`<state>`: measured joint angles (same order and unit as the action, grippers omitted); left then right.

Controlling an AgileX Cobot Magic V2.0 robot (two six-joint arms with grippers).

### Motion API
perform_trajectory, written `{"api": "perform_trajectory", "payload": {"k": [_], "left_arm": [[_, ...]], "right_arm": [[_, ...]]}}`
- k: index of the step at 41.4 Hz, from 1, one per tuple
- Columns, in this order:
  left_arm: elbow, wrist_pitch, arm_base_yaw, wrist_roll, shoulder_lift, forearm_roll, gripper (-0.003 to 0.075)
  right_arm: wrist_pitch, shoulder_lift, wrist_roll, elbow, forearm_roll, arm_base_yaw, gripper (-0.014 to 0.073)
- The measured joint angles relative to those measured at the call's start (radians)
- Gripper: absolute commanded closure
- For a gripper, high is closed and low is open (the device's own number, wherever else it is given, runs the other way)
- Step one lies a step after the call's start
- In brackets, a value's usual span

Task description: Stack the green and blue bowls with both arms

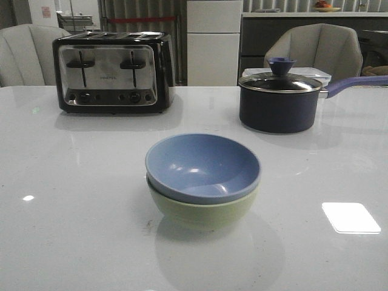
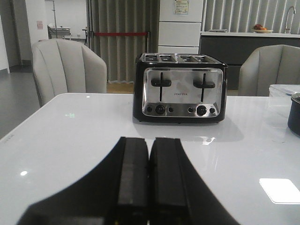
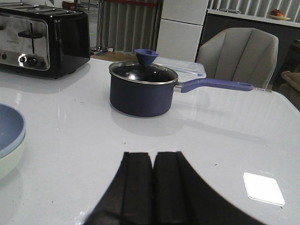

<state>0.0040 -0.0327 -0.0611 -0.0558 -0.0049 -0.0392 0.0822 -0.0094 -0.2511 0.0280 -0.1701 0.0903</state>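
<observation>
The dusty blue bowl [image 1: 203,167] sits nested inside the pale green bowl [image 1: 203,211] at the middle of the white table, slightly tilted. Both bowls also show at the edge of the right wrist view, the blue bowl [image 3: 8,129] above the green bowl [image 3: 9,161]. No arm shows in the front view. My left gripper [image 2: 149,143] is shut and empty, low over the table facing the toaster. My right gripper [image 3: 153,157] is shut and empty, low over the table beside the bowls, facing the saucepan.
A black and chrome toaster [image 1: 112,71] stands at the back left. A dark lidded saucepan [image 1: 280,100] with a purple handle stands at the back right, a clear plastic box [image 3: 185,67] behind it. Grey chairs [image 1: 315,48] stand beyond the far table edge.
</observation>
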Motion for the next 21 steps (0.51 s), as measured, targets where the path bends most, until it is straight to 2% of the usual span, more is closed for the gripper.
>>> {"api": "perform_trajectory", "payload": {"k": [4, 12, 21], "left_arm": [[0.0, 0.0, 0.0, 0.0, 0.0, 0.0, 0.0627], [0.0, 0.0, 0.0, 0.0, 0.0, 0.0, 0.0627], [0.0, 0.0, 0.0, 0.0, 0.0, 0.0, 0.0627]], "right_arm": [[-0.013, 0.0, 0.059, 0.0, 0.012, 0.0, 0.0538], [-0.074, 0.0, 0.266, 0.0, 0.135, 0.0, 0.0538], [-0.082, 0.0, 0.303, 0.0, 0.157, -0.036, 0.0538]]}}
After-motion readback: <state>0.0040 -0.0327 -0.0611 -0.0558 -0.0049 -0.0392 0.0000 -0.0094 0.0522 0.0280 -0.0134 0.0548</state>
